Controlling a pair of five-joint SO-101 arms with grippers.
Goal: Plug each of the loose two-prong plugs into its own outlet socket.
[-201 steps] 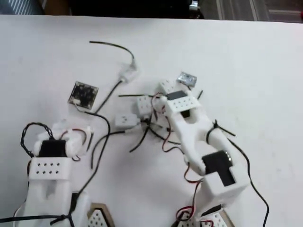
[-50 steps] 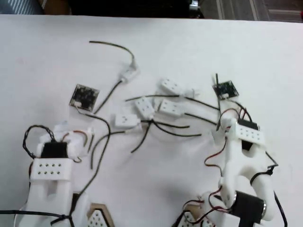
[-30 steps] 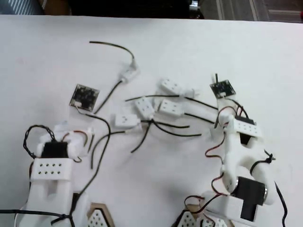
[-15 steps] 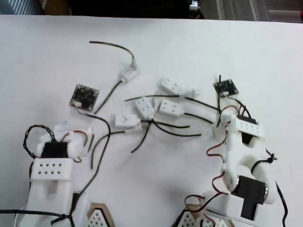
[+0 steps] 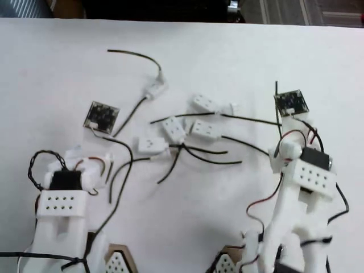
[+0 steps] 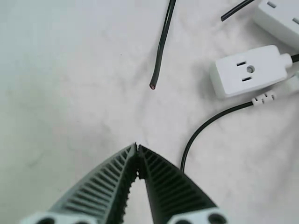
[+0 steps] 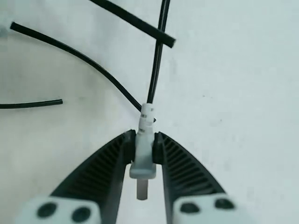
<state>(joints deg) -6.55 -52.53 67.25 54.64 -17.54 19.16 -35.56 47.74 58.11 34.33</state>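
Observation:
My right gripper [image 7: 142, 135] is shut on a small white-grey plug [image 7: 142, 156], whose black cable [image 7: 158, 65] runs away from the fingers. In the high view this gripper [image 5: 289, 129] is at the table's right, just short of a small dark square piece [image 5: 292, 102]. Several white outlet sockets [image 5: 173, 128] lie clustered mid-table with loose black cables. My left gripper [image 6: 137, 150] is shut with nothing in it and hovers over bare table short of one socket [image 6: 250, 71]; in the high view it [image 5: 86, 162] is at the lower left.
A second dark square piece [image 5: 102, 115] lies left of the cluster. One more socket [image 5: 153, 88] with a curved cable sits farther back. Cut cable ends [image 6: 153, 86] lie loose near my left gripper. Arm bases [image 5: 116, 261] stand at the near edge.
My right arm has drawn back from the socket cluster and swung right with the plug; the dark square piece moved right with it. The left arm has stayed still.

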